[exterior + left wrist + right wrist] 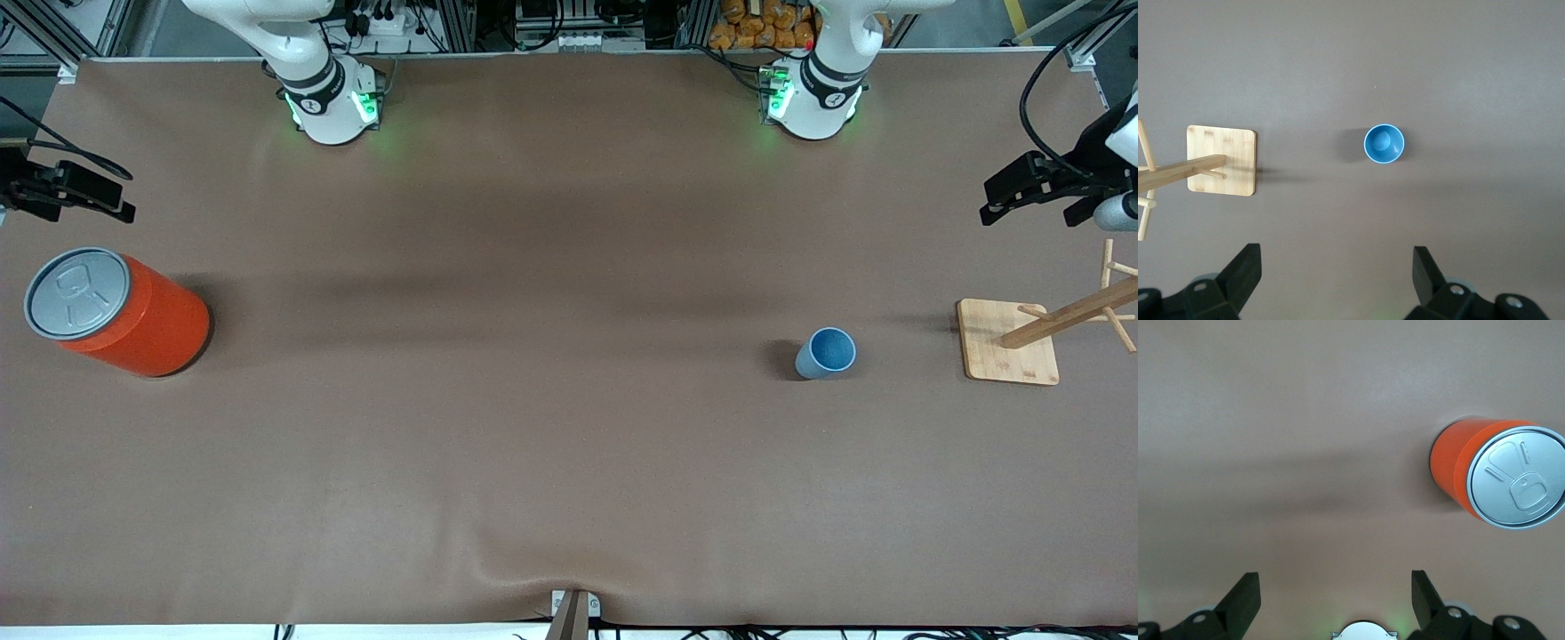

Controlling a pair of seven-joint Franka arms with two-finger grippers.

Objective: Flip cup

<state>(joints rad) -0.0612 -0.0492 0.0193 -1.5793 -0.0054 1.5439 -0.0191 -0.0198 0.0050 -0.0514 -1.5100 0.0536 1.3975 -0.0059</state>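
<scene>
Front view first: the brown-covered table (569,444) stretches wide, with the two arm bases at its top edge. The small light blue cup (826,353) stands upright on the cloth, mouth up, toward the left arm's end of the table, its darker blue inside showing. Just beside it, closer still to that end, sits a wooden mug stand (1009,342) with a square bamboo base and a pegged post. Well apart from both, at the right arm's end, a large orange can (116,311) stands upright with its grey pull-tab lid on top. The left gripper (1022,191) hangs high over the cloth at the left arm's end, above the mug stand's area; the right gripper (71,191) hangs high over the cloth at the right arm's end, farther from the front camera than the can. Both arms wait, touching nothing.

Left wrist view: the left gripper (1335,280) looks straight down, its two black fingers (1245,273) set wide apart with bare cloth between them. The cup (1384,143) is seen from directly above, open end up, and the mug stand (1221,160) lies near it but not touching.

Right wrist view: the right gripper (1335,600) also has its fingers (1245,597) spread wide over bare cloth. The orange can (1498,477) stands off to one side, lid facing the camera.
</scene>
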